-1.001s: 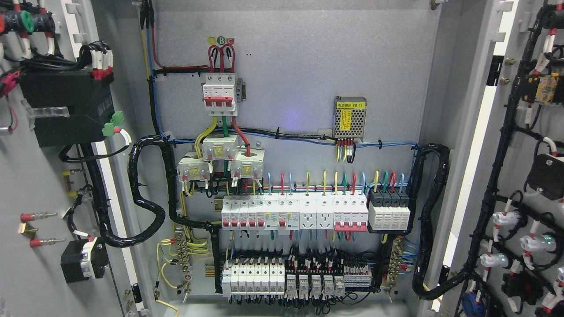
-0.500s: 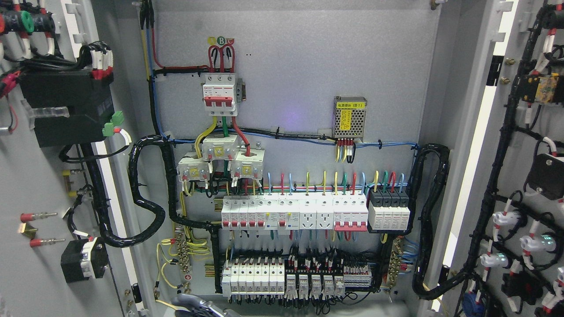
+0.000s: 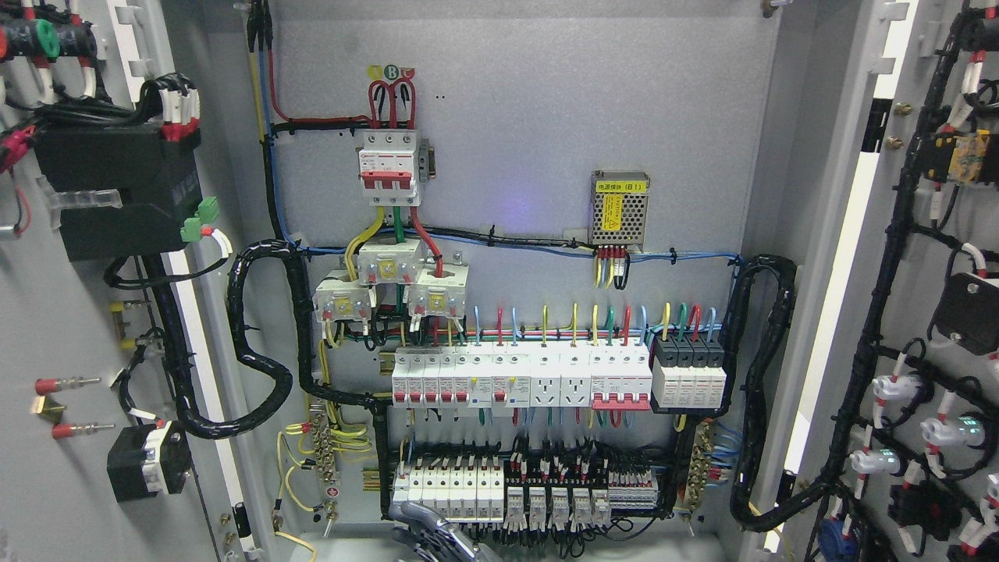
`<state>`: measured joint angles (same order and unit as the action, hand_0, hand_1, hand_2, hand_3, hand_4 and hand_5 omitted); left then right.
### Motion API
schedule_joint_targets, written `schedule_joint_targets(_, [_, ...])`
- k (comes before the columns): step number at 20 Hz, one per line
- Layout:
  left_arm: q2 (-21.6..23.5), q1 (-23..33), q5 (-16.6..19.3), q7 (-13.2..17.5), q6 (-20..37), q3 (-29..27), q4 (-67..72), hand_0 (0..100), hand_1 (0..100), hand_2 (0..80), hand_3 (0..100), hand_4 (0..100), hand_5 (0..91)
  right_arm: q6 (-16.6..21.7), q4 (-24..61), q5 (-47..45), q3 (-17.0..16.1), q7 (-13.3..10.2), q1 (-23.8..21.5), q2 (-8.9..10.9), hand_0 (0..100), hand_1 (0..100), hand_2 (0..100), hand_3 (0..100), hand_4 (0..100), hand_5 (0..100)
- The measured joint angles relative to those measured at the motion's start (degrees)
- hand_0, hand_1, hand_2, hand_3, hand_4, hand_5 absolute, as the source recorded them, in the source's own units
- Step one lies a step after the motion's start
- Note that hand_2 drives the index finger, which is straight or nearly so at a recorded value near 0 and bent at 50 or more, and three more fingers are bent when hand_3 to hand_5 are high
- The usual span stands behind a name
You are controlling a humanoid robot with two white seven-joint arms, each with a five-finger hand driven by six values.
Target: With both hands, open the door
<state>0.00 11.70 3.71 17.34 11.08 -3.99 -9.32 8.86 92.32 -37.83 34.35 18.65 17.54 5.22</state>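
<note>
The cabinet's left door (image 3: 55, 328) and right door (image 3: 921, 234) both stand swung wide open, showing their inner faces with wiring and parts. Between them the cabinet's back panel (image 3: 531, 117) is in full view. My right hand (image 3: 433, 535) shows only partly at the bottom edge, left of the middle. It is in front of the lowest row of breakers (image 3: 449, 488) and touches neither door. My left hand is out of view.
The panel carries a red-handled main breaker (image 3: 388, 168), a perforated power supply (image 3: 620, 207), rows of white breakers and sockets (image 3: 519, 378) and black cable looms (image 3: 261, 343) down both sides. Components stick out from both door insides.
My right hand has come up from the bottom edge and moved right, from below the left terminal strip to in front of the lowest breaker row. The doors have not moved.
</note>
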Motion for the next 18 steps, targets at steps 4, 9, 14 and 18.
schedule_joint_targets(4, [0.09, 4.88, -1.54, -0.02, 1.29, 3.05, -12.03, 12, 39, 0.0, 0, 0, 0.0, 2.91, 1.28, 0.02, -0.83, -0.38, -2.78, 1.33, 12, 39, 0, 0, 0, 0])
schedule_joint_targets(9, [1.93, 12.10, -4.53, -0.26, 6.65, 7.52, -29.17, 12, 39, 0.0, 0, 0, 0.0, 5.56, 3.49, 0.33, -1.66, -0.40, -6.45, 3.41, 12, 39, 0, 0, 0, 0])
schedule_joint_targets(14, [3.63, 17.20, -5.60, -0.09, 19.08, 11.09, -44.00, 12, 39, 0.0, 0, 0, 0.0, 7.49, 5.67, 2.17, -2.87, -0.56, -10.45, 5.68, 12, 39, 0, 0, 0, 0])
schedule_joint_targets(18, [4.75, 19.99, -4.96, 0.00, 29.53, 13.15, -53.21, 12, 39, 0.0, 0, 0, 0.0, 9.17, 8.04, 3.12, -4.14, -0.43, -14.00, 7.38, 12, 39, 0, 0, 0, 0])
